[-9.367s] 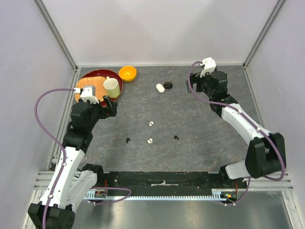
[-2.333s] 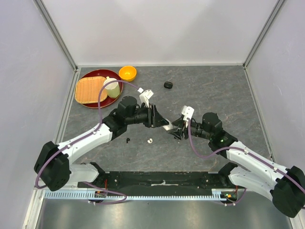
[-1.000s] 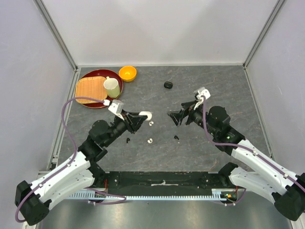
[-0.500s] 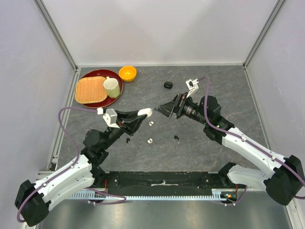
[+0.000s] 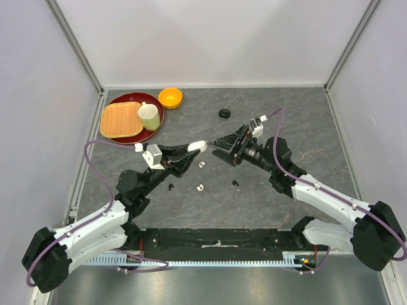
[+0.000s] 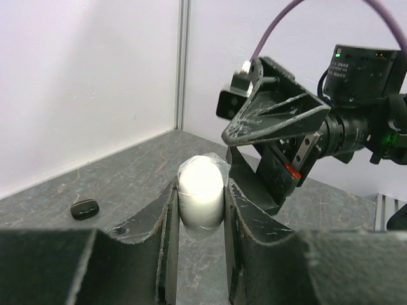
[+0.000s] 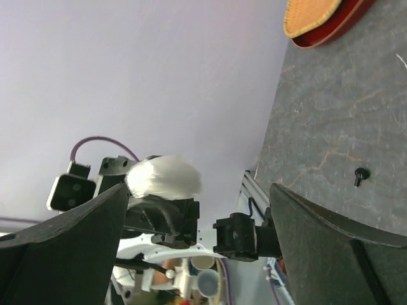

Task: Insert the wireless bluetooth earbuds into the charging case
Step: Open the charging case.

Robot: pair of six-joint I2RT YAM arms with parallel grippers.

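Note:
My left gripper (image 5: 196, 147) is shut on the white charging case (image 5: 198, 145) and holds it in the air over the middle of the table. In the left wrist view the case (image 6: 200, 194) is pinched between both fingers. My right gripper (image 5: 219, 147) faces it, open, its tips a little to the right of the case. In the right wrist view the white case (image 7: 164, 176) shows blurred between the wide fingers. Two white earbuds (image 5: 202, 164) (image 5: 200, 187) and two black earbuds (image 5: 170, 186) (image 5: 236, 183) lie on the table below. A black case (image 5: 224, 113) lies further back.
A red tray (image 5: 118, 99) with a woven mat (image 5: 121, 119) and a pale cup (image 5: 149, 117) stands at the back left, an orange bowl (image 5: 170, 97) beside it. Walls with metal posts close in the table on three sides.
Both arms have closed in over the table's middle. The right gripper has come up to the white case, which the left gripper has carried a little to the right and further back.

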